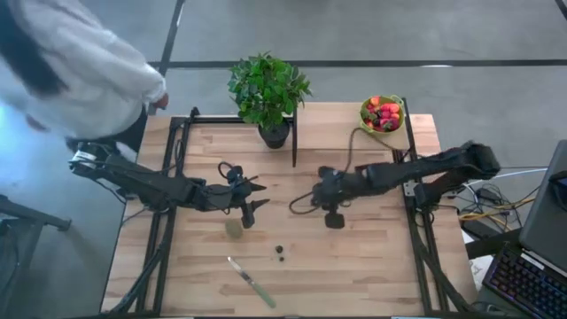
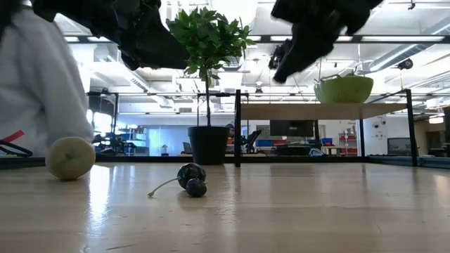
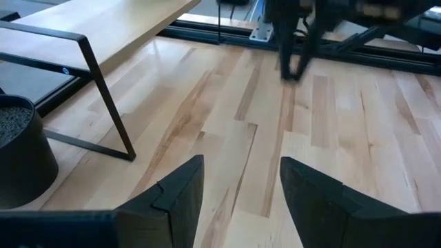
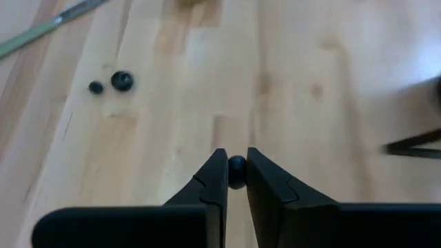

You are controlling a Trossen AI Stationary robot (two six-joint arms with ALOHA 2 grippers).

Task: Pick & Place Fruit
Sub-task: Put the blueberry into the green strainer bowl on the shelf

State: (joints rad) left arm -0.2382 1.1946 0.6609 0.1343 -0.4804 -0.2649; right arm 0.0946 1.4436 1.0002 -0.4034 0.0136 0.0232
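The right gripper (image 4: 236, 169) pinches a small dark berry (image 4: 236, 164) between its fingertips: a round, glossy, near-black bead that shows in the narrow gap between the two dark fingers, held above the bare wooden table (image 1: 354, 257). In the high view this gripper (image 1: 334, 219) hangs over the middle of the table, right of centre, its arm reaching in from the right edge. The left gripper (image 3: 238, 186) stands with its jaws spread and nothing between them, over the table's left half, near the potted plant (image 1: 268, 89); in the high view it (image 1: 255, 197) points toward the centre. Just in front of it on the wood lies a dull-green kiwi-like ball (image 1: 233, 228), pale and matte, with a small dimple facing the low camera (image 2: 70, 157). Farther toward the near edge lie two more dark berries (image 1: 280, 253), close together, one larger than the other; from table height they (image 2: 192, 178) look shiny blue-black, and a thin stem curls from them onto the wood. Nearer the table's front edge lies a green-handled knife (image 1: 252, 282), set diagonally. On a raised shelf at the far right corner sits a lime-green bowl (image 1: 395, 118) filled with red and orange berries (image 1: 383, 113), with some dark ones among them. A person in a pale top (image 1: 71, 71) stands beyond the table's far left corner.
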